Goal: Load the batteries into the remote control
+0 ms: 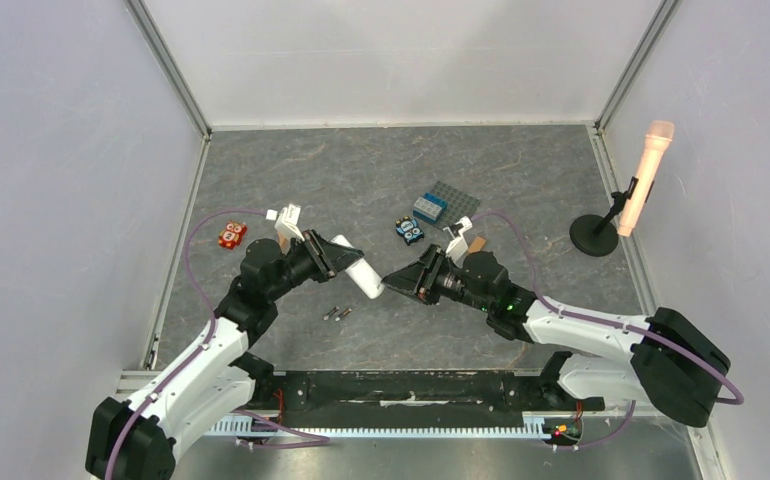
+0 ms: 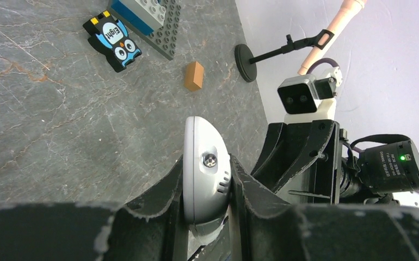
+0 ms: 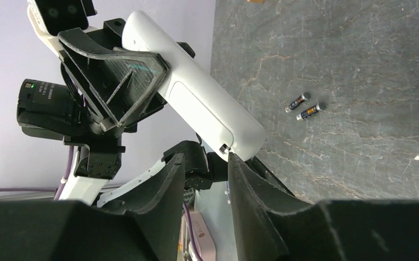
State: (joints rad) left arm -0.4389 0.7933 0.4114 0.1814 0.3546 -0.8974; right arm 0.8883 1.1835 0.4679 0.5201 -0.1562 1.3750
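Two batteries [image 1: 338, 313] loose on table [image 1: 381, 180], remote control [image 1: 359, 271] clamped in left claw [image 1: 333, 255]

Grey table [image 1: 381, 170]: 2 batts [image 1: 343, 312], red toy [image 1: 231, 235], brick plate [image 1: 449, 198], mic stand [image 1: 594, 237].

Pale plain walls [image 1: 51, 150] box the whole thing in on three sides; metal posts [image 1: 168, 65] stand in the two corners well beyond the right gripper [image 1: 391, 283]; grey marbled tabletop [image 1: 361, 170] underneath it, pretty matte; light's soft and even
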